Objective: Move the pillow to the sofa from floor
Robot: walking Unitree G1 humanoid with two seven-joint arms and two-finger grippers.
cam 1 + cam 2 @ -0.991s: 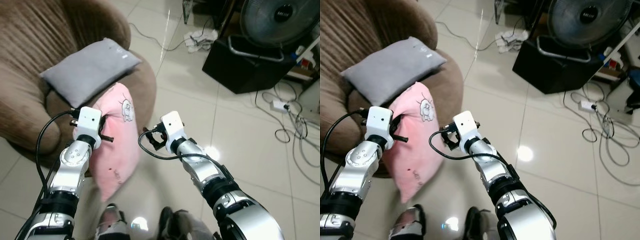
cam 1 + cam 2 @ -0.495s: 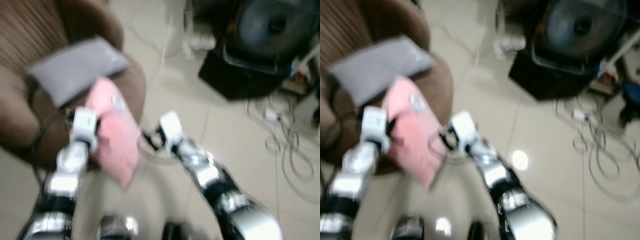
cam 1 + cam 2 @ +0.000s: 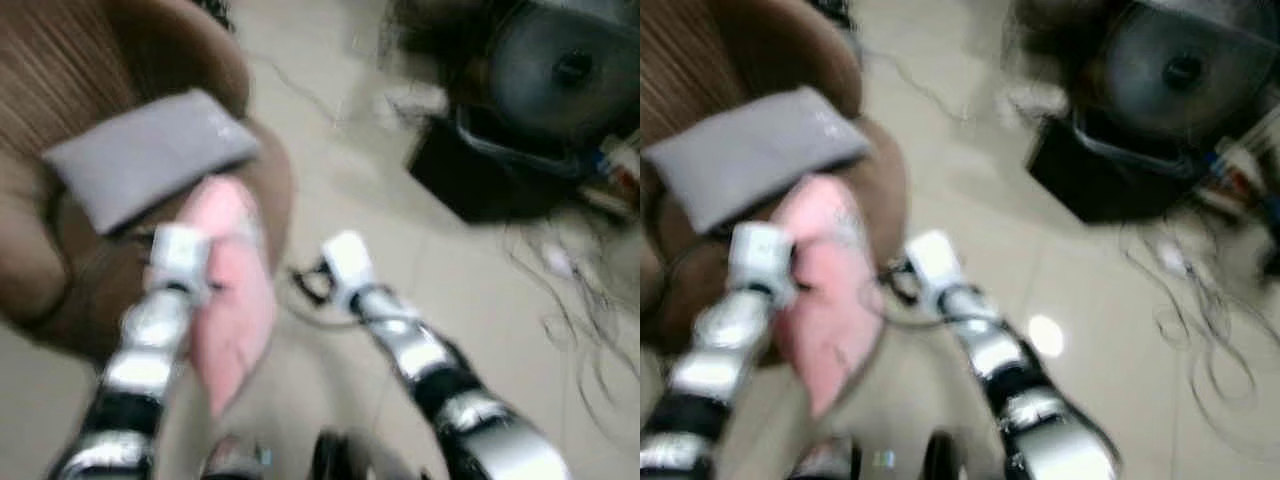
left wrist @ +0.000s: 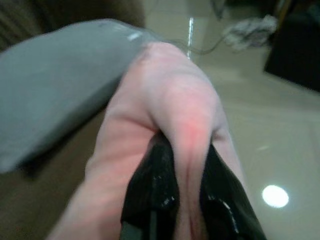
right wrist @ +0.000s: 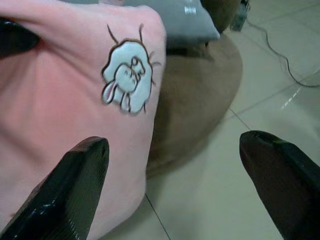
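The pink pillow [image 3: 232,290] hangs beside the sofa [image 3: 60,120], left end effector [image 4: 187,200] gripping it, right end effector [image 5: 175,190] spread over bare floor [image 3: 350,200].

Soft cloth pillow [image 5: 60,110], glossy tile floor [image 5: 215,190]

two pillows – pink pillow [image 3: 232,290], grey pillow [image 3: 150,155] – one fan [image 3: 565,75]

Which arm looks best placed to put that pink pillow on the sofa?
Probably the left. The left gripper is pinching a fold of the pink pillow, which hangs beside the sofa and the grey pillow on it. The right gripper is open, holding nothing, on the side away from the sofa.
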